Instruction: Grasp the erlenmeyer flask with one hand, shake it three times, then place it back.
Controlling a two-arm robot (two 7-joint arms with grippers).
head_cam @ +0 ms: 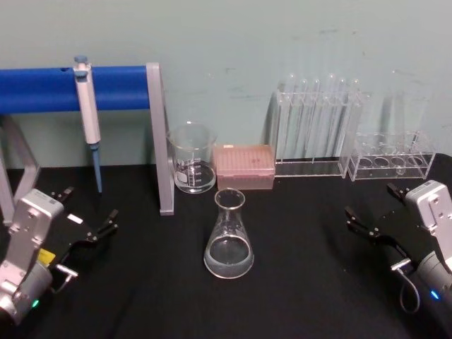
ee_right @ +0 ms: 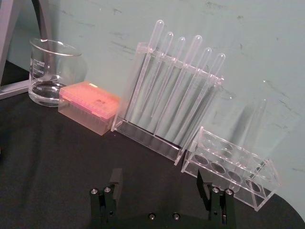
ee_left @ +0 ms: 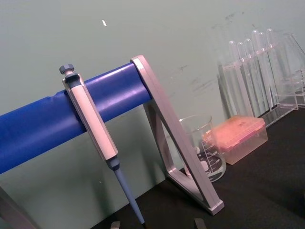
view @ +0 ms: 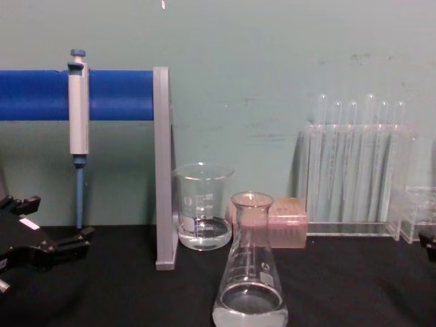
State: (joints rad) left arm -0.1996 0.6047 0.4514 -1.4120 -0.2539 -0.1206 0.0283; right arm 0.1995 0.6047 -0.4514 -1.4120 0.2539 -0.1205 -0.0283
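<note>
The erlenmeyer flask (head_cam: 229, 236) stands upright on the black table, mid-front, with a little clear liquid in its wide base; the chest view shows the flask (view: 251, 279) close up, untouched. My right gripper (head_cam: 371, 205) hovers low at the right of the table, well to the right of the flask, open and empty. In its wrist view the right gripper (ee_right: 159, 183) has both fingers spread, facing the racks. My left gripper (head_cam: 88, 210) rests open at the front left, far from the flask, and appears as the left gripper (view: 54, 223) at the chest view's edge.
Behind the flask stand a glass beaker (head_cam: 192, 159) with some liquid and a pink tip box (head_cam: 244, 167). A test-tube rack (head_cam: 318, 127) and a low clear rack (head_cam: 392, 159) sit back right. A pipette (head_cam: 88, 113) hangs on the blue bar stand (head_cam: 42, 88) back left.
</note>
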